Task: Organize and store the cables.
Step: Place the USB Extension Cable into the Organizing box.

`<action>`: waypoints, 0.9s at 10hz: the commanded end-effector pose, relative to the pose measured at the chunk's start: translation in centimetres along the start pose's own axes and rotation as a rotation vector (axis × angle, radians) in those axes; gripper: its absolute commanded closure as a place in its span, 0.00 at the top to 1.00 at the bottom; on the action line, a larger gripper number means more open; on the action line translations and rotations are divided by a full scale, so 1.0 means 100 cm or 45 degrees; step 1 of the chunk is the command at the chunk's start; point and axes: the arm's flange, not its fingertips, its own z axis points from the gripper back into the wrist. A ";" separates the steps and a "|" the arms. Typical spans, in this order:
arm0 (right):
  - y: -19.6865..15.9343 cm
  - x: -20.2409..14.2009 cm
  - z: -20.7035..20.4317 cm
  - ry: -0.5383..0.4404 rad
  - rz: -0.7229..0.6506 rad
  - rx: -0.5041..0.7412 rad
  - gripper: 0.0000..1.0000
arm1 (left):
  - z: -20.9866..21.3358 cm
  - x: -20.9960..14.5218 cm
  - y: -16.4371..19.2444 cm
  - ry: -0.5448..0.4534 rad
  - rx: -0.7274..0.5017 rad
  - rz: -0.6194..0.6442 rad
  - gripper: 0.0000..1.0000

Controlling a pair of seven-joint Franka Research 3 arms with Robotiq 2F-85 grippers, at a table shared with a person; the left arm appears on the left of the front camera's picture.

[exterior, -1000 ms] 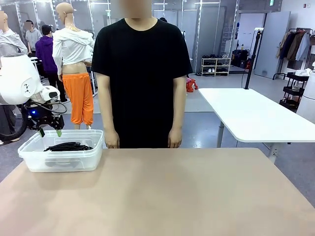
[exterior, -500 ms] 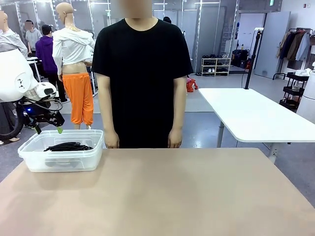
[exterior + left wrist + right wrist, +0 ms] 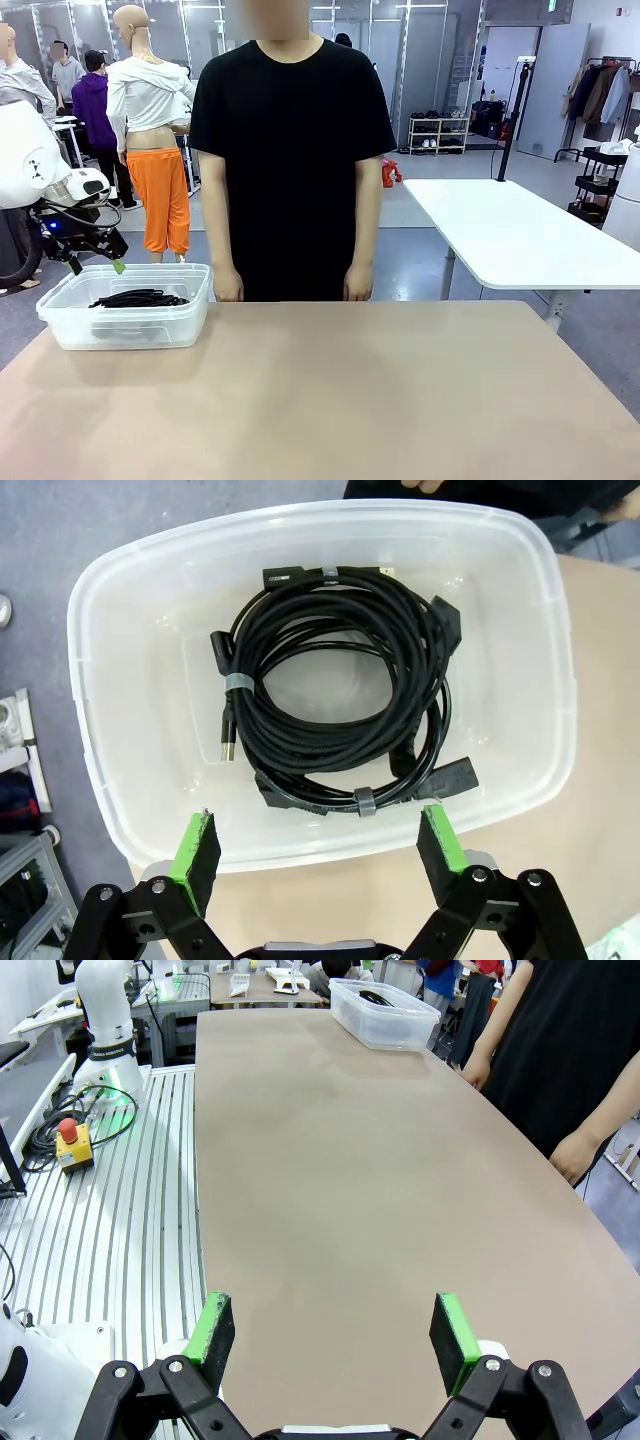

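Inside the clear bin (image 3: 520, 680) lie the coiled cables (image 3: 335, 690). Above the bin, the left gripper (image 3: 318, 845) hangs with jaws spread, holding nothing. Well away from the bin, the right gripper (image 3: 335, 1335) is likewise spread and empty over the table (image 3: 330, 1180).

No lettering, label, brand or number can be read anywhere. A green sign (image 3: 551, 5) hangs near the ceiling at the far right, its characters too small to make out. One plug end of the cables (image 3: 340, 695) bears print too fine to read.
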 end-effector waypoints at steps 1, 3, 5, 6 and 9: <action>-0.001 0.001 0.001 -0.007 -0.004 -0.006 1.00 | -0.001 0.005 -0.002 -0.001 0.020 0.019 1.00; -0.001 0.001 0.001 -0.007 -0.004 -0.006 1.00 | -0.001 0.005 -0.002 -0.001 0.020 0.019 1.00; -0.001 0.001 0.001 -0.007 -0.004 -0.006 1.00 | -0.001 0.005 -0.002 -0.001 0.020 0.019 1.00; -0.001 0.001 0.001 -0.007 -0.004 -0.006 1.00 | -0.001 0.005 -0.002 -0.001 0.020 0.019 1.00; -0.001 0.001 0.001 -0.007 -0.004 -0.006 1.00 | -0.001 0.005 -0.002 -0.001 0.020 0.019 1.00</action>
